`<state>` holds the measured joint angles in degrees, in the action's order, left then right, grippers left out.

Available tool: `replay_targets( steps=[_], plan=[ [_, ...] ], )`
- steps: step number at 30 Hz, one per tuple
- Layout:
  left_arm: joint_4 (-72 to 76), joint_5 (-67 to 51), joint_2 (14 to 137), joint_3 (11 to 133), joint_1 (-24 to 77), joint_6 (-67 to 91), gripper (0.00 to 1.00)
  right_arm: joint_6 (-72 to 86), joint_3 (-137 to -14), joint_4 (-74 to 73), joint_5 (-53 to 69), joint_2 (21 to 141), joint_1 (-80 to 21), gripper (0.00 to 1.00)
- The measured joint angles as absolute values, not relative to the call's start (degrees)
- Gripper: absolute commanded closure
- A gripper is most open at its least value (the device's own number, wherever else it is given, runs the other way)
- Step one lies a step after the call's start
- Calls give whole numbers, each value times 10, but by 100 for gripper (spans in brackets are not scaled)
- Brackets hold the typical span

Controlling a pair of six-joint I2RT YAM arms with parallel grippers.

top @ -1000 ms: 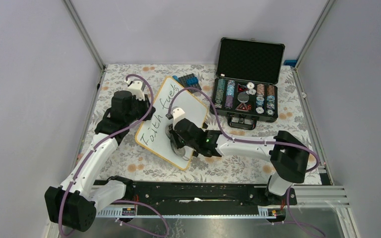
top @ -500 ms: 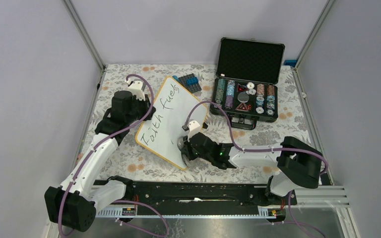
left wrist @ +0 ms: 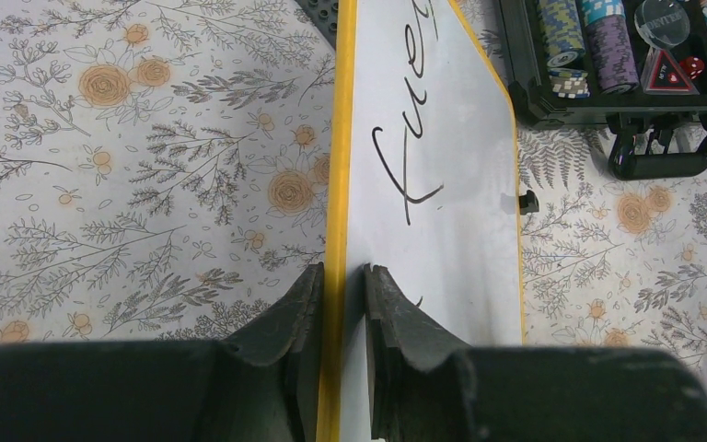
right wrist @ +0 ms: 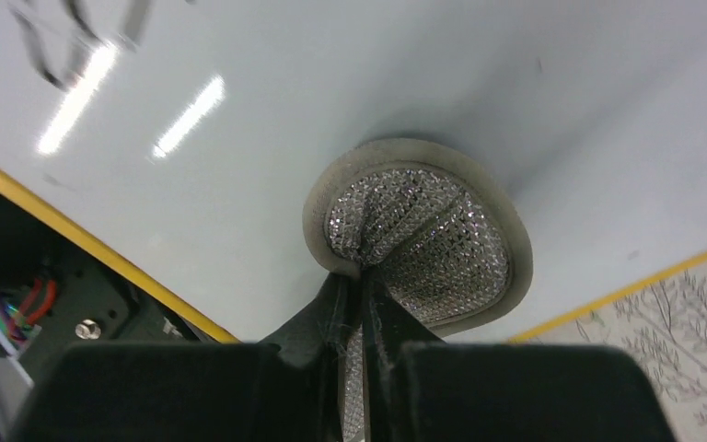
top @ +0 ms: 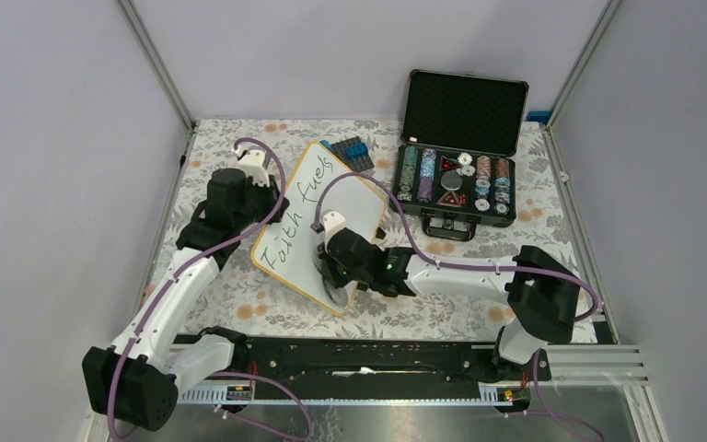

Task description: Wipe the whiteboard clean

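Since half second ago, right gripper (right wrist: 359,287) moved back left, up from board's near corner. At left, left gripper (left wrist: 341,276) jaws pinching yellow rim of whiteboard (top: 350,198), which sits diagonal mid-desk (top: 239,295), "Faith fuels" written. Right jaws clamped on glittery round pad (right wrist: 419,239), pad touching board. Open chip case (top: 456,180) far right.

Top view: fixed, high above the near edge of the bench (top: 267,304), looking down and toward the far edge; the whole bench and both arms are in frame. Left wrist view: close, from behind the left jaws, facing the far right corner along the yellow rim of the board (left wrist: 442,184); the case (left wrist: 589,109) is at upper right. Right wrist view: very close, from behind the right jaws, looking down on the board's near end and a pad (right wrist: 419,239). All three views share the board; the top and left wrist views share the case.
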<state>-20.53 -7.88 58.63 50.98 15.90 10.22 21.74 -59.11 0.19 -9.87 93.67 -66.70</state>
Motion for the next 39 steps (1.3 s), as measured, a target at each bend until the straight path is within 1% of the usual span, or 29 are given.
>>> replay_targets(
  steps=[6, 10, 11, 14, 15, 16, 21, 25, 26, 29, 30, 31, 39],
  plan=[
    [-205, -79, 586, 510, 161, 103, 100, 204, -652, 42, -93, 954, -667, 100],
    [-206, -77, 586, 510, 161, 102, 100, 204, -655, 63, -85, 960, -662, 99],
    [-206, -76, 586, 510, 161, 102, 100, 206, -651, 69, -77, 960, -658, 97],
    [-208, -73, 587, 510, 161, 101, 100, 222, -622, 111, -42, 955, -642, 93],
    [-208, -73, 587, 510, 161, 101, 100, 226, -608, 128, -33, 951, -637, 94],
    [-208, -74, 587, 510, 161, 101, 100, 231, -592, 148, -26, 945, -634, 100],
    [-208, -75, 587, 510, 161, 102, 100, 254, -498, 208, -19, 915, -612, 100],
    [-208, -75, 586, 510, 161, 102, 100, 265, -437, 212, -21, 897, -580, 100],
    [-208, -75, 586, 510, 162, 102, 100, 265, -429, 210, -23, 894, -575, 99],
    [-207, -75, 585, 510, 163, 102, 100, 269, -417, 200, -25, 890, -562, 96],
    [-207, -75, 585, 510, 163, 102, 100, 269, -417, 199, -24, 890, -561, 99],
    [-207, -75, 585, 510, 163, 102, 100, 269, -418, 197, -23, 890, -561, 100],
    [-207, -75, 585, 510, 163, 103, 100, 290, -428, 192, 23, 890, -562, 100]
  ],
)
